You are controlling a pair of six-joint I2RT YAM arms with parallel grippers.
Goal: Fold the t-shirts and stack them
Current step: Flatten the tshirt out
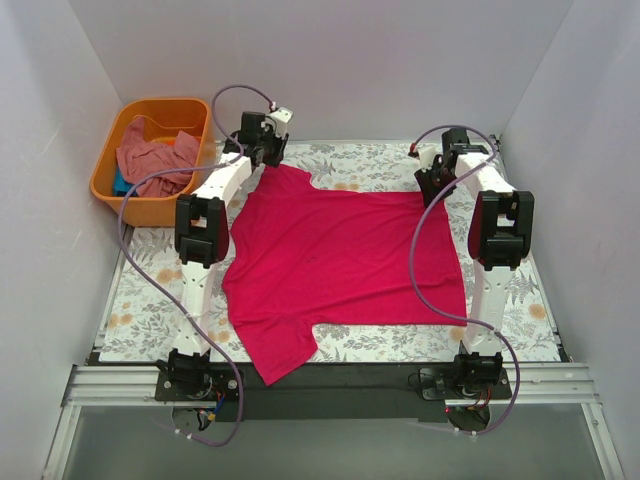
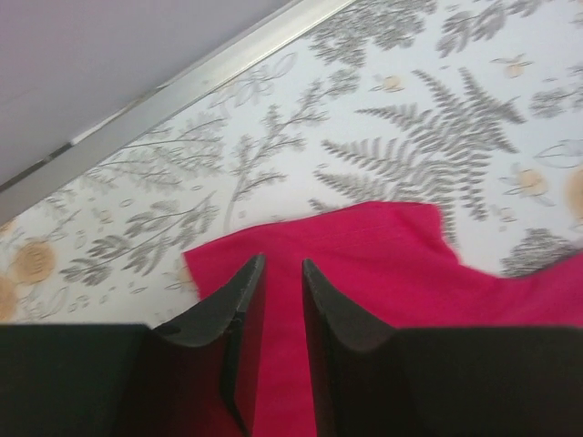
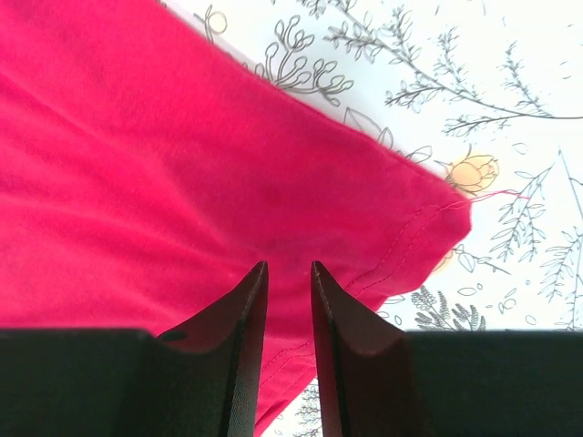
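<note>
crimson t-shirt point(image 1: 340, 260) lies spread flat on the floral table cloth point(image 1: 380, 160), with the left gripper point(image 2: 282, 262) over its far sleeve and the right gripper point(image 3: 287, 264) over the far hem corner. both sets of jaws stand a narrow slit apart, and i see no cloth pinched in either. for a clean fold, i judge both should drop onto the edge, close on both layers inside the seam, and lift level.

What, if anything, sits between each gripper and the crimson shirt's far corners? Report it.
Nothing visible. The left gripper hangs over the crimson t-shirt's far sleeve, the right gripper over its far hem corner. Both have their jaws slightly parted, with only bare cloth below.
</note>
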